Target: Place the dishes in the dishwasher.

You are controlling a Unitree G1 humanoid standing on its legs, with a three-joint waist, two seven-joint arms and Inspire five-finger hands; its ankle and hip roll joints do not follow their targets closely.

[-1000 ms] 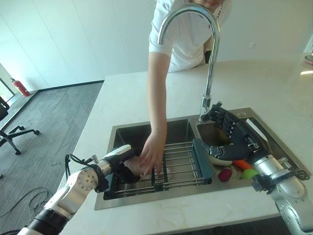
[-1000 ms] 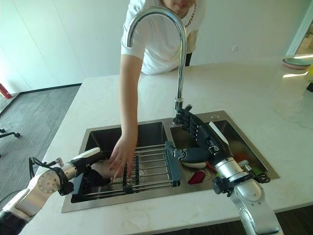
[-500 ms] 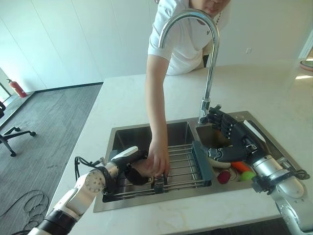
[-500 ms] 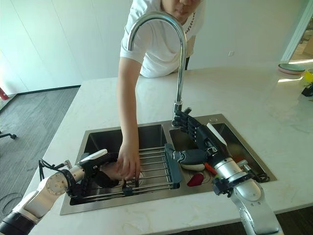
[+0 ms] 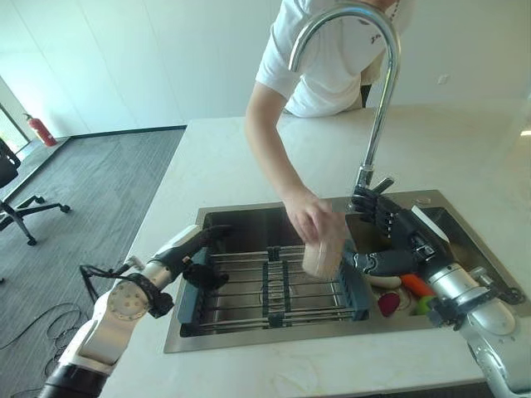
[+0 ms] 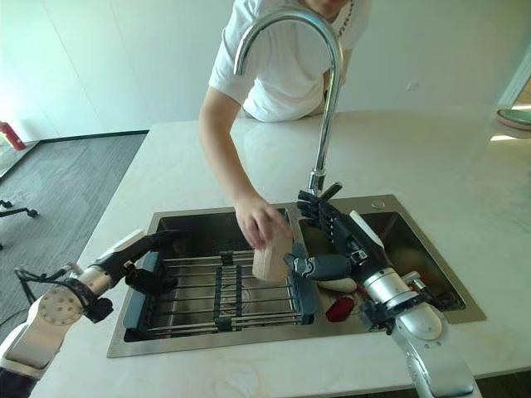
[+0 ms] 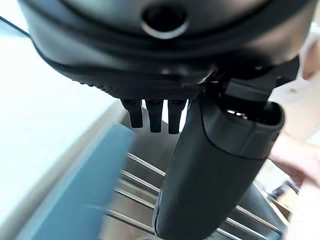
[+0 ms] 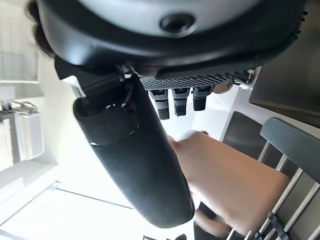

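right hand [image 6: 332, 236]: fingers spread, nothing gripped, over the divider between the basins; a person's hand [image 6: 259, 222] holds a pale cup [image 6: 271, 259] upright just to its left, over the right end of the wire rack [image 6: 220, 292]. left hand [image 6: 141, 253]: relaxed and empty at the rack's far-left end, well apart from the cup; the right hand looks nearer for a handover.

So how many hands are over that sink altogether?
3: the left robot hand over the rack's left end, the right robot hand by the tap, and a person's hand holding a cup.
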